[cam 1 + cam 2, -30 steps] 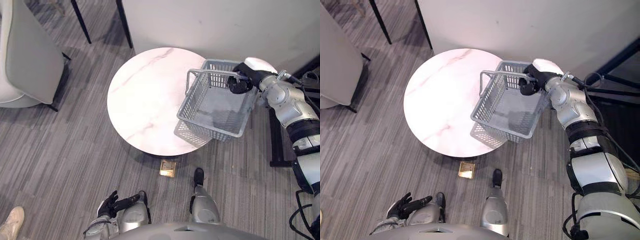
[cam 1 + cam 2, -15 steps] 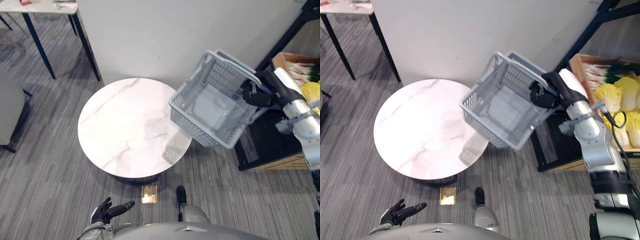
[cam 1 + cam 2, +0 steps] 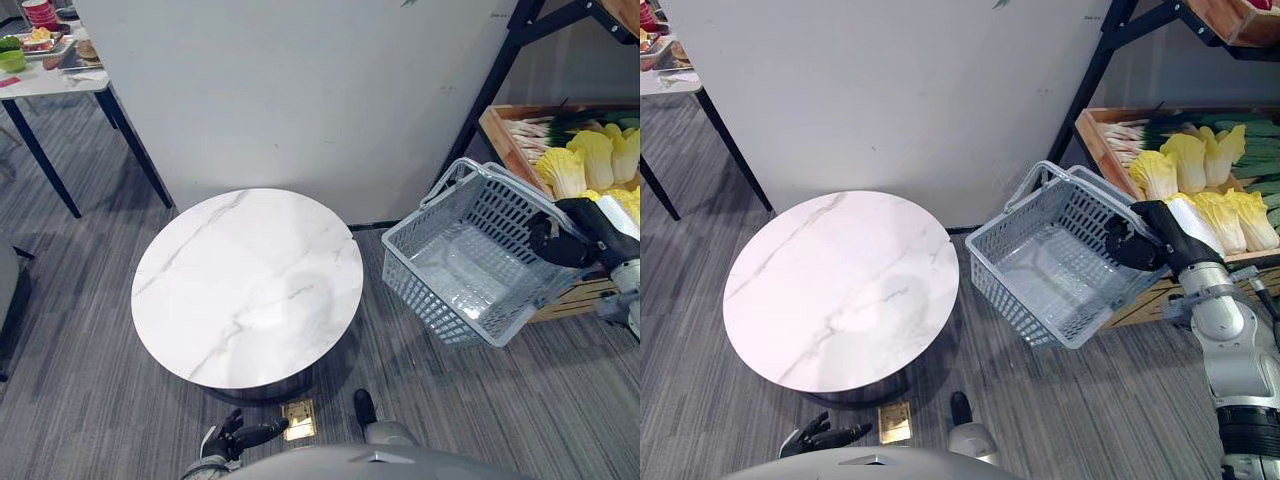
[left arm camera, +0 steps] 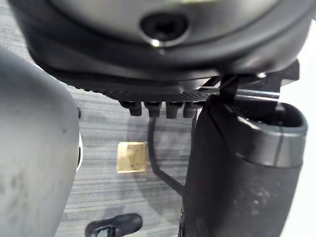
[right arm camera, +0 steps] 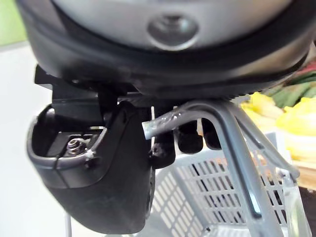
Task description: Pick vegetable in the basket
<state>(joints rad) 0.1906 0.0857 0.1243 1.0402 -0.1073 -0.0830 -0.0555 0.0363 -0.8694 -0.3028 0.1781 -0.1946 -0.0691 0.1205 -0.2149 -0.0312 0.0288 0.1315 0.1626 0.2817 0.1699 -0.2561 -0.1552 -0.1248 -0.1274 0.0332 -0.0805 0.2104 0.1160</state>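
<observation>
Has lifted the grey basket (image 3: 428,292) off the edge of the round table (image 3: 250,290) since a second ago and swung it out to the right, over the grey carpet (image 3: 80,400). From the left eye: holds the basket up in the air with the right hand (image 3: 558,243), arm reaching in from the right side, fingers curled tight round the handle. Holds it tilted, apart from the table. Rests the left hand (image 3: 245,438) low down by the near edge, fingers loose and pointing out, holding nothing, close to a small gold floor plate (image 3: 298,420). Shows a white wall (image 3: 300,90) behind the round table and a small table (image 3: 45,75) with dishes in the far left corner. From the right eye: shows yellow cabbages (image 3: 1155,172) and long green stalks (image 3: 1175,127) lying in a wooden crate (image 3: 1092,130) on a dark rack (image 3: 1095,70), just behind the basket and the right hand. From the left wrist: looks past the left hand's short dark fingers (image 4: 157,109), hanging free in a row, down to the carpet and the gold plate. From the right wrist: shows the fingers (image 5: 190,140) hooked over the grey handle (image 5: 197,114), the thumb (image 5: 98,187) beside it, the basket's mesh wall below and yellow cabbage past it.
</observation>
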